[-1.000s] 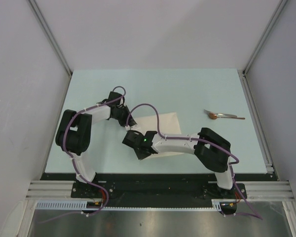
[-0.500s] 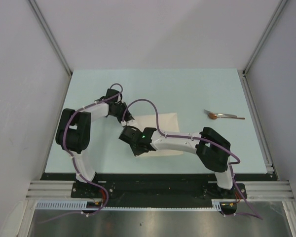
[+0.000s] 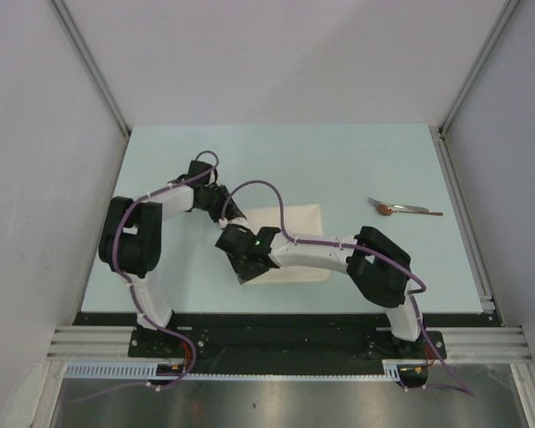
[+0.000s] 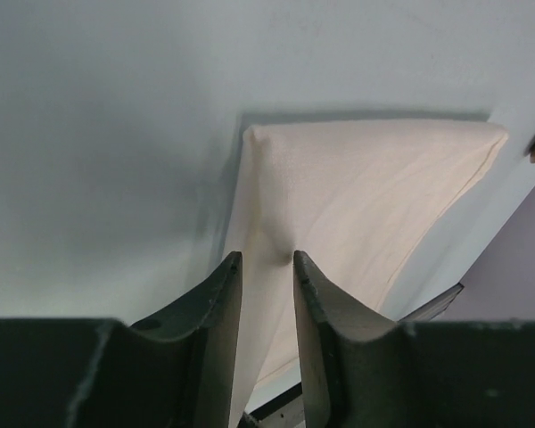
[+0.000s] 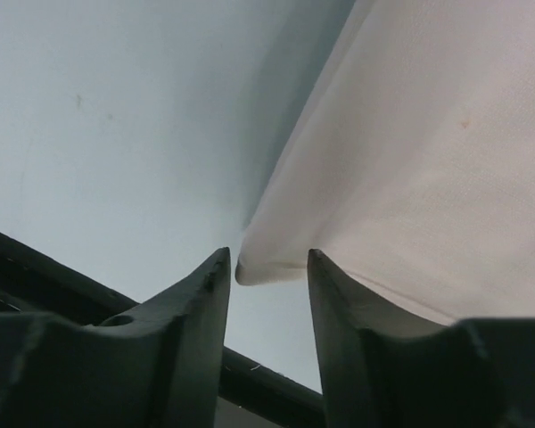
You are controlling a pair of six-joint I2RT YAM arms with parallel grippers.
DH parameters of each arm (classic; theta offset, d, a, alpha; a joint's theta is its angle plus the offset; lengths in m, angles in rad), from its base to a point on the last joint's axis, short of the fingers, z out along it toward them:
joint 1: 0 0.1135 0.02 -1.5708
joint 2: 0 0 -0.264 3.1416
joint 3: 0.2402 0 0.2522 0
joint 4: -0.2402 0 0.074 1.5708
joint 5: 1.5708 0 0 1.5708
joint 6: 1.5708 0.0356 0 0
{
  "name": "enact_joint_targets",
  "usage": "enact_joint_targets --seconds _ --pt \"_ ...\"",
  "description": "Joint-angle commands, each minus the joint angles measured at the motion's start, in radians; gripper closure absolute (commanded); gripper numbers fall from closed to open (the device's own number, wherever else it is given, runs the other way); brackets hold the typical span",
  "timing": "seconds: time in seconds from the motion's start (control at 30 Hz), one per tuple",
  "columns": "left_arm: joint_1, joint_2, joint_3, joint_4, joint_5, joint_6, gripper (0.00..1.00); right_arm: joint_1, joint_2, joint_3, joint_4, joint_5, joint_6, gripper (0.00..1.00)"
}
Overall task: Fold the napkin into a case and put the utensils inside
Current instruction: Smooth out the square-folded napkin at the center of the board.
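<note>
The cream napkin (image 3: 294, 234) lies flat on the pale table between my two arms. My left gripper (image 3: 234, 215) is at its far left corner. In the left wrist view the fingers (image 4: 223, 294) stand slightly apart, open, and the napkin (image 4: 366, 187) runs through the gap under them. My right gripper (image 3: 242, 270) is at the near left corner. There the jaws are open, with the napkin's folded corner (image 5: 254, 267) lying between the fingertips, not pinched. The spoon (image 3: 408, 210) lies apart at the right of the table.
The table's black front edge (image 5: 89, 294) runs just behind the right gripper's fingers. Grey walls (image 3: 53, 134) enclose the table on the left, the right and the far side. The purple cable (image 3: 267, 192) arcs over the napkin.
Both grippers have shifted a little toward the far side along the napkin's left edge. The spoon has not moved.
</note>
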Motion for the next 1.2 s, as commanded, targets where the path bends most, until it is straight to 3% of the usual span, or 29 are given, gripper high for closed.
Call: enact_joint_targets --seconds 0.0,0.13,0.27,0.4,0.6,0.83,1.17 --pt "0.007 -0.142 -0.045 -0.032 -0.011 0.057 0.64 -0.002 -0.094 -0.034 -0.044 0.040 0.028 0.51" --pt "0.001 -0.295 -0.093 -0.101 -0.112 0.128 0.62 -0.031 -0.278 -0.158 -0.057 0.066 0.080 0.36" --pt "-0.023 -0.455 -0.154 -0.115 -0.134 0.176 0.71 -0.121 -0.452 -0.330 -0.032 0.038 0.122 0.34" --pt "-0.132 -0.506 -0.245 -0.057 -0.050 0.185 0.76 -0.287 -0.617 -0.535 0.040 -0.064 0.174 0.37" --pt "-0.280 -0.493 -0.349 0.006 -0.007 0.154 0.85 -0.531 -0.811 -0.790 0.204 -0.256 0.194 0.51" --pt "-0.306 -0.535 -0.435 0.012 -0.010 0.154 0.86 -0.599 -0.828 -0.868 0.256 -0.339 0.189 0.64" --pt "-0.306 -0.566 -0.441 -0.003 -0.004 0.147 0.85 -0.600 -0.705 -0.888 0.382 -0.379 0.197 0.66"
